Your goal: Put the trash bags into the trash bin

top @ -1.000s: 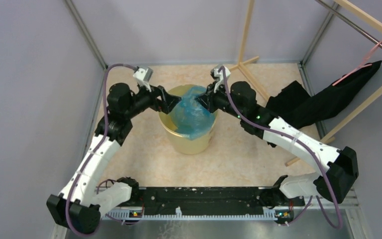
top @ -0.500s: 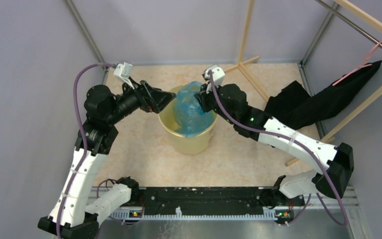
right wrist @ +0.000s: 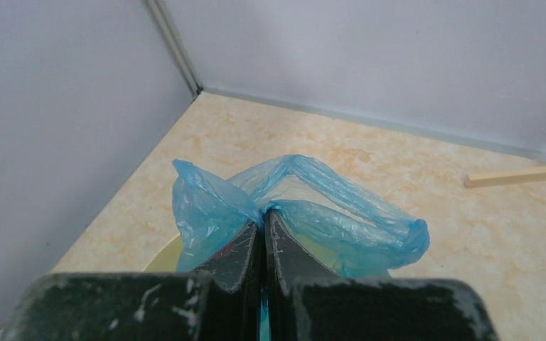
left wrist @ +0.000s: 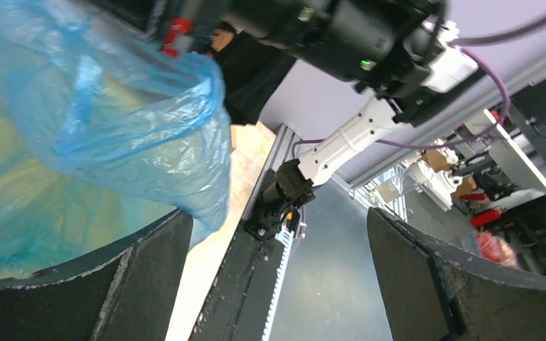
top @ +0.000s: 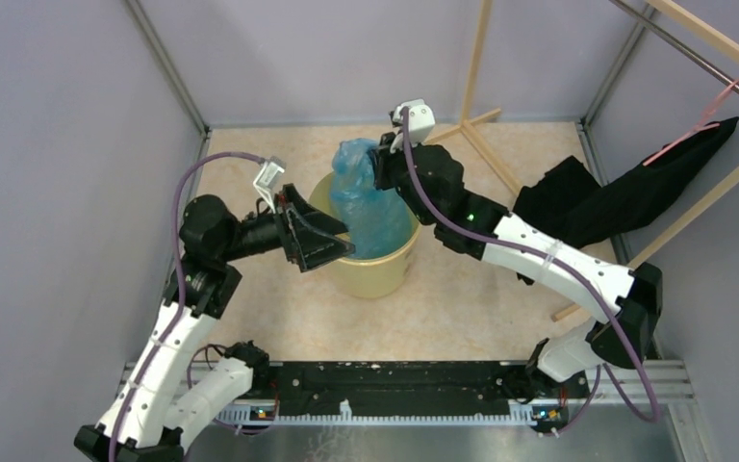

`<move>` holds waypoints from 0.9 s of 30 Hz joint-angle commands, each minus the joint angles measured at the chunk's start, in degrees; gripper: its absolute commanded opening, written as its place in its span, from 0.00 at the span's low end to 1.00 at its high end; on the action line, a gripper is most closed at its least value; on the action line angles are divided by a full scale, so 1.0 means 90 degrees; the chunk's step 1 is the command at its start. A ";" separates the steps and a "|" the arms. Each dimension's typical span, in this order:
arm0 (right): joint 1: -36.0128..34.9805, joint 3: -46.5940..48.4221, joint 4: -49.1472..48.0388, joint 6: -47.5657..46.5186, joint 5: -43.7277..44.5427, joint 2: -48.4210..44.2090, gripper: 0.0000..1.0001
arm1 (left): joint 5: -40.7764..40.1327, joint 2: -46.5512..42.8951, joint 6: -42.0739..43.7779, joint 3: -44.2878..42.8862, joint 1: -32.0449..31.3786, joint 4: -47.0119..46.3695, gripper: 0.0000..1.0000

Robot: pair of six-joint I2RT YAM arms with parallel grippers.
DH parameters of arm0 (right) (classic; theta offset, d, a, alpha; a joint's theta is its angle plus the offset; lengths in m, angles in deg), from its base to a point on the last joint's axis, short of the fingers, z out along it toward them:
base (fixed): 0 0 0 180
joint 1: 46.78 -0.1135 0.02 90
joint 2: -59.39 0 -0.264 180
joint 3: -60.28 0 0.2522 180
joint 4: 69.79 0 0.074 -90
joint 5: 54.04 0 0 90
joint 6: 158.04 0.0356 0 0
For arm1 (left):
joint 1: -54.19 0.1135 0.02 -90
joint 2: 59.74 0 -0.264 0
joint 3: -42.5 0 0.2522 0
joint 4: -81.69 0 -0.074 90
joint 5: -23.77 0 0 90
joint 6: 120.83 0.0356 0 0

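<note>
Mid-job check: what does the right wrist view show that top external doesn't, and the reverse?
Only right wrist: the right gripper pinched shut on a gathered fold of the trash bag. Only top external: the left gripper open at the left rim of the trash bin, and the black cloth at right. Both: the blue bag held above the bin.

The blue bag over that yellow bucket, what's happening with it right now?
The right gripper is shut on the top of the blue trash bag, holding it up so its lower part hangs inside the yellow bucket. The left gripper is open at the bucket's left rim, gripping nothing.
</note>
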 commanded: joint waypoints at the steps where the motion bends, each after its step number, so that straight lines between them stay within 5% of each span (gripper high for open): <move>1: -0.0002 0.0273 -0.0418 -0.0104 -0.0127 -0.0035 0.00 | 0.0095 -0.0257 -0.0341 0.0532 -0.0333 -0.1345 0.98; 4: 0.0005 -0.0118 -0.0726 -0.0181 -0.0273 -0.0255 0.00 | -0.0861 0.0018 -0.0298 0.0758 -0.1112 -0.1433 0.94; 9: 0.0010 -0.1091 -0.1597 -0.0191 -0.0710 -0.0816 0.00 | -0.3070 0.0769 0.0431 0.0140 -0.1620 0.0137 0.66; 15: 0.0139 -0.1821 -0.2220 -0.0128 -0.1030 -0.1269 0.00 | -0.4722 0.1463 0.0711 -0.0166 -0.1610 0.0770 0.64; 19: 0.0153 -0.2143 -0.2594 -0.0121 -0.1582 -0.1399 0.00 | -0.4909 0.1925 0.0840 -0.0535 -0.1609 0.1125 0.62; 22: 0.0163 -0.2154 -0.2519 -0.0249 -0.1474 -0.1312 0.00 | -0.4317 0.1837 0.0995 -0.0603 -0.1605 0.1177 0.68; 27: 0.0260 -0.2131 -0.2404 -0.0095 -0.1599 -0.1322 0.00 | -0.3659 0.1058 0.1468 -0.0613 -0.1611 0.1700 0.93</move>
